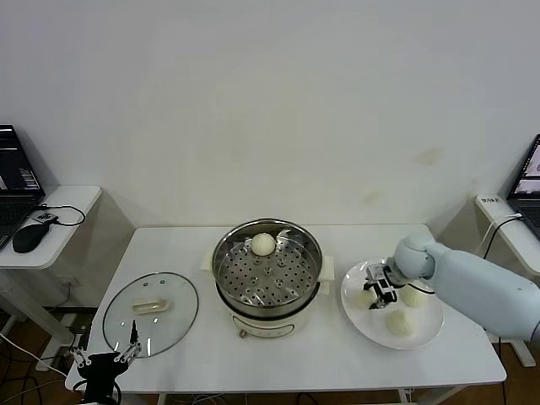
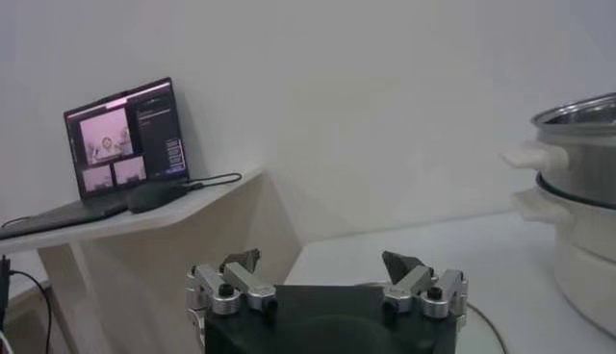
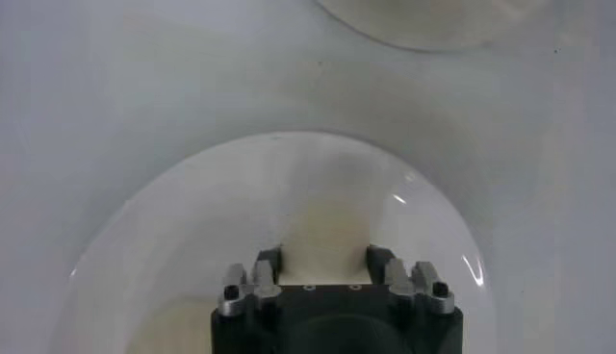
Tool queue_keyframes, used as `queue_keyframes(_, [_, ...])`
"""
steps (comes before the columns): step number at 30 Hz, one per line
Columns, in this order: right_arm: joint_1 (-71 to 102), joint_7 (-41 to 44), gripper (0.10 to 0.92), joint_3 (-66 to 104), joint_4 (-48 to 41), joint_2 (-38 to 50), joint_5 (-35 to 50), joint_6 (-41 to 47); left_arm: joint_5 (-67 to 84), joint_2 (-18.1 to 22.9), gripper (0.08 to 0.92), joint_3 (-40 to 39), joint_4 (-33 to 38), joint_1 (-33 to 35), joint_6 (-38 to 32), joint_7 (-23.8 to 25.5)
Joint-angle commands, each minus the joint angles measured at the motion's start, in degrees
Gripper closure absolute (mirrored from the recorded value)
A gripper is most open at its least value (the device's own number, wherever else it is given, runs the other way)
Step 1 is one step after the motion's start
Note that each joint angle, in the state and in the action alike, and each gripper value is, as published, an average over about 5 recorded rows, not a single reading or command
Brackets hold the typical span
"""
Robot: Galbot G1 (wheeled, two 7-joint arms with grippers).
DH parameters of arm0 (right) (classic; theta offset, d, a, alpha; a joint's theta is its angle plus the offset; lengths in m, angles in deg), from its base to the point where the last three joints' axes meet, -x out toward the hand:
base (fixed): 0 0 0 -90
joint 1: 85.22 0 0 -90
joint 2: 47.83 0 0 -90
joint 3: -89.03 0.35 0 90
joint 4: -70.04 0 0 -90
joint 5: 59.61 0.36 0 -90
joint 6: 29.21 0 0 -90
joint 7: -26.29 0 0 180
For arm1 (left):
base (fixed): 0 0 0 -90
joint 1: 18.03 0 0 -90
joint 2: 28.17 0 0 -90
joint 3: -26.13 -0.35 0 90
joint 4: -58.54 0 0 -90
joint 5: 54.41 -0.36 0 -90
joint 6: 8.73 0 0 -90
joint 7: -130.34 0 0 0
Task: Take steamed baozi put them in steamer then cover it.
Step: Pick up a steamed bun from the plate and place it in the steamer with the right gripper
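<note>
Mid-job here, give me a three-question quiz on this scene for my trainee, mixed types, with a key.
1. True or false: the cover is already sitting on the steamer.
2. How many steamed baozi lie on the white plate, counting the one between the right claw's fingers?
3. Multiple choice: where is the left claw? A) over the steamer B) at the table's near left edge, beside the cover C) on the plate

Key:
1. False; the cover lies flat on the table, left of the steamer.
2. Three: one at the claw, two more. A fourth is in the steamer.
3. B
</note>
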Motion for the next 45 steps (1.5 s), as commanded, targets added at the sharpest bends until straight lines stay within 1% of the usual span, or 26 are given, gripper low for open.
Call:
queue_keyframes(1, [-11.4, 1.3, 0.518, -3.1, 5.4, 4.9, 6.4, 0.5, 0.0, -0.1, 0.177, -0.1, 0.2, -0.1, 0.0, 0.1])
queue_keyframes(5, [-20.5, 1.3, 0.516, -8.0, 9.5, 6.8, 11.7, 1.8, 0.0, -0.4, 0.177, -0.3, 0.5, -0.1, 0.0, 0.1])
queue_keyframes(9, [-31.0, 1.1, 0.516, -13.5, 12.7, 5.4, 17.3, 3.1, 0.0, -0.7, 0.177, -0.7, 0.8, -0.2, 0.1, 0.1])
queue_keyframes(14, [-40.5, -0.1, 0.485, -19.7, 13.6, -1.7, 24.5, 4.9, 0.1, -1.2, 0.177, -0.8, 1.2, -0.3, 0.1, 0.1])
queue_keyframes(17, [-42.6, -1.4, 0.468, -21.4, 13.2, -7.0, 28.4, 6.3, 0.2, -1.4, 0.177, -0.8, 1.3, -0.4, 0.1, 0.1])
queue_keyframes(22, [-39.8, -4.5, 0.465, -21.4, 10.3, -16.1, 34.2, 9.8, 0.4, -1.5, 0.177, -0.7, 1.3, -0.8, 0.1, 0.1])
queue_keyframes(28, [-33.1, -7.5, 0.465, -19.6, 3.2, -26.8, 36.4, 12.5, 0.8, -1.5, 0.177, -0.3, 1.1, -1.5, 0.4, 0.2])
queue_keyframes(31, [-30.4, -8.8, 0.465, -19.5, 0.2, -30.7, 37.0, 14.0, 0.9, -1.5, 0.177, -0.2, 1.0, -1.5, 0.5, 0.3])
queue_keyframes(37, [-25.3, -11.8, 0.465, -19.8, -4.6, -36.0, 37.2, 17.0, 1.0, -1.1, 0.177, 0.2, 1.0, -1.8, 0.5, 0.3])
queue_keyframes(45, [-24.0, -13.2, 0.465, -20.4, -6.0, -38.8, 37.4, 19.8, 0.9, -0.7, 0.177, 0.1, 0.6, -2.2, 0.3, 0.2])
